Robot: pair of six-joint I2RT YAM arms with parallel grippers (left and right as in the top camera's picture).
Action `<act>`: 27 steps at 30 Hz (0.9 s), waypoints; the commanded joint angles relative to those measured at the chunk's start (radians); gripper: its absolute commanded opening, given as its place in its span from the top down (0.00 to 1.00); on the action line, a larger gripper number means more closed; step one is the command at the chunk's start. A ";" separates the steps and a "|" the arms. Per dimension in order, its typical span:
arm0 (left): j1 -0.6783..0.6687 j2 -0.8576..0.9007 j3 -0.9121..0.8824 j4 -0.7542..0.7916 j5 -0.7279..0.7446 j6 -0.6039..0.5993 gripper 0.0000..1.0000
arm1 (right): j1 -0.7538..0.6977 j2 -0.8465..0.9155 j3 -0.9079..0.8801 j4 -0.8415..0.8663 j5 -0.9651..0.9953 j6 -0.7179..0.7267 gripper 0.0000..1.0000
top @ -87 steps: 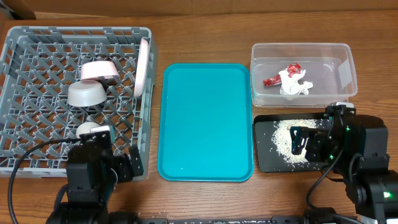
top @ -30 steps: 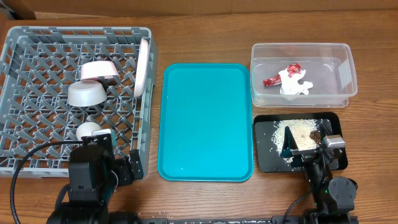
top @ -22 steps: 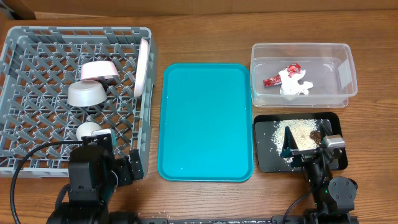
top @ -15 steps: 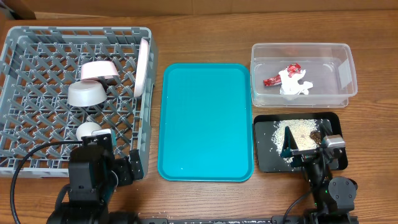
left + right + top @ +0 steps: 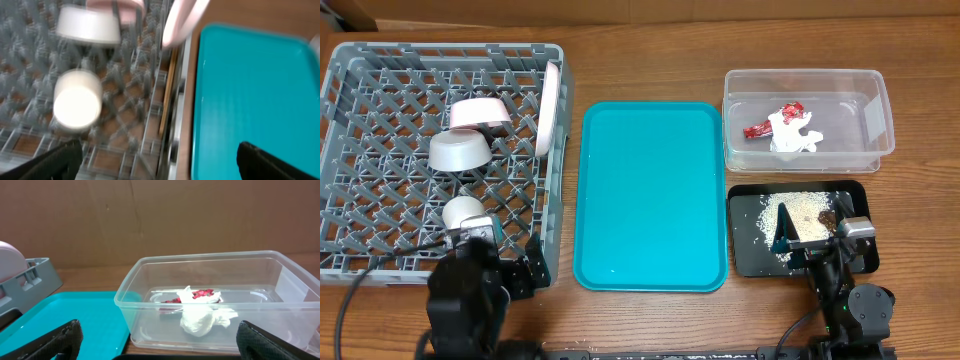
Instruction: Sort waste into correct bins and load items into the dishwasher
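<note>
The grey dish crate (image 5: pixel 380 80) at the left holds an upright plate (image 5: pixel 551 108), a smaller dish (image 5: pixel 478 114), a bowl (image 5: pixel 457 152) and a small cup (image 5: pixel 463 212). Chopsticks (image 5: pixel 167 95) lie along its right side in the left wrist view. The clear tub (image 5: pixel 807 72) holds the red wrapper (image 5: pixel 758 129) and white tissue (image 5: pixel 792 133). The black tray (image 5: pixel 748 255) holds rice (image 5: pixel 790 215) and a brown scrap (image 5: pixel 827 216). My left gripper (image 5: pixel 160 160) is open and empty over the crate's front right corner. My right gripper (image 5: pixel 160 342) is open and empty, facing the tub (image 5: pixel 210 265).
An empty teal tray (image 5: pixel 650 195) lies between the crate and the two bins. My left arm (image 5: pixel 470 290) sits at the front edge by the crate. My right arm (image 5: pixel 840 290) sits at the front edge in front of the black tray. A brown wall stands behind the table.
My right arm has turned and come down a little over the black tray, uncovering the scrap and more of the rice. My left arm is moving now; its view is blurred.
</note>
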 commanded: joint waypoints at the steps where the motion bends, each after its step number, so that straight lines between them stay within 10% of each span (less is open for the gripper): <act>1: -0.001 -0.131 -0.177 0.129 0.007 0.019 0.00 | -0.003 -0.008 -0.010 0.007 0.014 -0.003 0.00; 16: -0.003 -0.394 -0.700 0.960 0.003 0.023 0.00 | -0.003 -0.008 -0.010 0.007 0.014 -0.003 0.00; 27: -0.005 -0.393 -0.710 0.854 0.064 0.012 0.00 | -0.003 -0.008 -0.010 0.007 0.014 -0.003 0.00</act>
